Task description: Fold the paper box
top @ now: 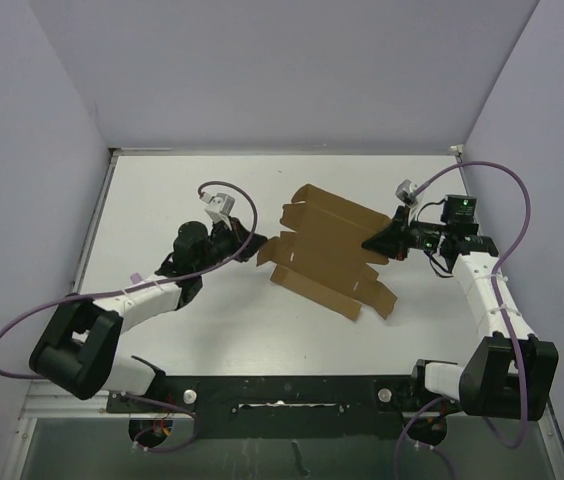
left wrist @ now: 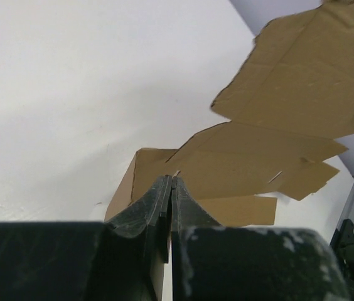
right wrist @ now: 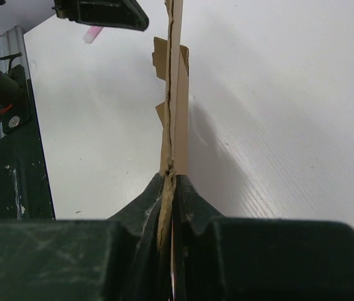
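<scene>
Centre of the top view, held above the white surface (top: 162,200): paper box (top: 327,262), a flat brown die-cut cardboard sheet with flaps, not yet folded into shape. Clamped at its right edge, right of centre in that view, by the right fingers (right wrist: 189,207), closed tight on cardboard seen edge-on from the wrist. At the sheet's left flap, left fingers (left wrist: 155,204) pressed fully together, tips right at the cardboard's edge; no telling from here of a real hold.

Most likely to go wrong: a left grip on nothing. Any pull or fold from that side then slipping off, leaving the sheet hanging from the right pinch alone. Held by one edge only, apt to pivot, sag or twist, with creases landing off the scored lines. Too hard a tug between both arms: a torn flap or buckled panel, given thin cardboard and a narrow bite. Loose flaps at the sheet's lower right and upper left free to snag on the surface or bend the wrong way.
</scene>
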Controlling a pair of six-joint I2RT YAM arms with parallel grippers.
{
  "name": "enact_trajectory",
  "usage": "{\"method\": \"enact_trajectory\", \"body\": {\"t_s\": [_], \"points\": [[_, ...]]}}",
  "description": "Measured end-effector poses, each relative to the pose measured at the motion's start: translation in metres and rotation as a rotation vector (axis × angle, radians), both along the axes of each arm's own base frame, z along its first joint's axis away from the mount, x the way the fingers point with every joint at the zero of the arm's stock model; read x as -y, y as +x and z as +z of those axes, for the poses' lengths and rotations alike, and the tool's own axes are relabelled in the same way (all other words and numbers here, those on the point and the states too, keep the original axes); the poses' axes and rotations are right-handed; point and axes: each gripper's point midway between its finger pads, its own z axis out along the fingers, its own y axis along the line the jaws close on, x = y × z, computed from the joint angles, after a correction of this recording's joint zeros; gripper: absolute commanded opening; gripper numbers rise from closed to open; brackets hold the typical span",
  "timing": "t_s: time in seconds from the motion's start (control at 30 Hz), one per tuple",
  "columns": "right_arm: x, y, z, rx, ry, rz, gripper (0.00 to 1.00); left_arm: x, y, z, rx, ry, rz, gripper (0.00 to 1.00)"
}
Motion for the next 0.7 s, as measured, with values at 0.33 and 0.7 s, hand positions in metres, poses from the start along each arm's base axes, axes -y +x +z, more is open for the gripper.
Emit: {"method": "enact_trajectory", "body": {"t_s": [0.33, 0.7], "points": [[0.000, 0.000, 0.000, -0.001, 0.000, 0.001, 0.00, 0.021, 0.014, -0.034, -0.036, 0.052, -0.011, 0.00], [-0.001, 0.001, -0.004, -0.018, 0.001, 0.003, 0.00, 0.046, 0.007, -0.022, 0.041, 0.022, -0.082, 0.00]]}}
